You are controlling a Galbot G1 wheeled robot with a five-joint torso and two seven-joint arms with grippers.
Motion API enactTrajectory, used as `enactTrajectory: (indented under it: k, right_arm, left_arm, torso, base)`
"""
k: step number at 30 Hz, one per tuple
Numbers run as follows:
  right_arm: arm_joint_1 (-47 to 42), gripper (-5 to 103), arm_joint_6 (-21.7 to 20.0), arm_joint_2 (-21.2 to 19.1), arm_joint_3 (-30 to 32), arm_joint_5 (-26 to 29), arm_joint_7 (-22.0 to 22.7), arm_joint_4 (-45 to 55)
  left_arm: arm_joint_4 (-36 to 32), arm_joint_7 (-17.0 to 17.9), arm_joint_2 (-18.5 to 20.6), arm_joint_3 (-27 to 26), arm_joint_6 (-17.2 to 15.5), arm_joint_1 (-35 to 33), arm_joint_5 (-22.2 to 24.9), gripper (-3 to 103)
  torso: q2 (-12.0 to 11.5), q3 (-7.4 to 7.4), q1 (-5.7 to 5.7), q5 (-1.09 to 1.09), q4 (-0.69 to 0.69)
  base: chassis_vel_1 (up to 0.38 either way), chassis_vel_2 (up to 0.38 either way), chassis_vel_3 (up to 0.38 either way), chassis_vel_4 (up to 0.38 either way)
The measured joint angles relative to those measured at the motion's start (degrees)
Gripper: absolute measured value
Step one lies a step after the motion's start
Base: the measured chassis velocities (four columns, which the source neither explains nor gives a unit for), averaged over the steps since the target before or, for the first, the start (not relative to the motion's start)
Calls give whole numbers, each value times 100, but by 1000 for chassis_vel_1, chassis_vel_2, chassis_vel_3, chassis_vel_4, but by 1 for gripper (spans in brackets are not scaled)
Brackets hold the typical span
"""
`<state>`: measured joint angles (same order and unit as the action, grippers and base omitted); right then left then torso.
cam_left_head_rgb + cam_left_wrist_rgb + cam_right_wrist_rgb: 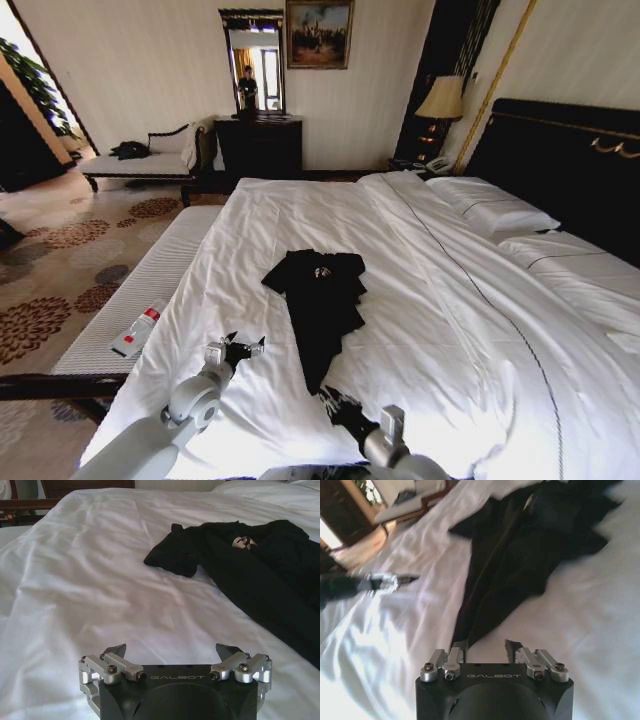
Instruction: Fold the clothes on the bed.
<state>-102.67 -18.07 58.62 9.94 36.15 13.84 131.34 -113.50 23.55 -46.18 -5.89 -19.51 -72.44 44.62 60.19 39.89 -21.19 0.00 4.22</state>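
The clothes are one black T-shirt point(318, 290) lying mid-bed on the white sheet of the bed point(460, 340), gathered into a narrow lengthwise strip with a sleeve sticking out to the left. In the left wrist view the T-shirt point(250, 575) shows a bit of white print near the collar. My left gripper point(240, 346) hovers open over bare sheet, left of the shirt's lower part, with nothing between its fingers point(116, 650). At the strip's near end point(485, 600) my right gripper point(484, 647) is opening, the cloth's tip just reaching one fingertip.
A white padded bench point(150, 275) runs along the bed's left side with a white-and-red bottle point(135, 333) on it. Pillows point(495, 212) and a dark headboard point(560, 160) lie to the right. Bare sheet stretches around the shirt. A dresser point(260, 145) and a pale chaise point(140, 165) stand by the far wall.
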Motion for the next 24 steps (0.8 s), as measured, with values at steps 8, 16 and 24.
enactTrajectory:
  k: [8,16,24]
  right_arm:
    - [1513,77,-558,219,1100,3847,988,247]
    - [1943,99,-690,824,1146,4862,1130,-240]
    - [2251,100,-799,1187,1048,5079,1161,-762]
  left_arm:
    - [26,-10,-29,-11,1,-118,-57,100]
    - [57,-30,-123,7,38,-231,-171,100]
    - [53,-126,-101,75,234,-131,-80,100]
  torso:
    - [0,1,-2,0,-4]
    - [0,0,0,0,-3]
    - [0,1,-1,0,-2]
  base:
    - [0,0,0,0]
    - [0,0,0,0]
    - [0,0,0,0]
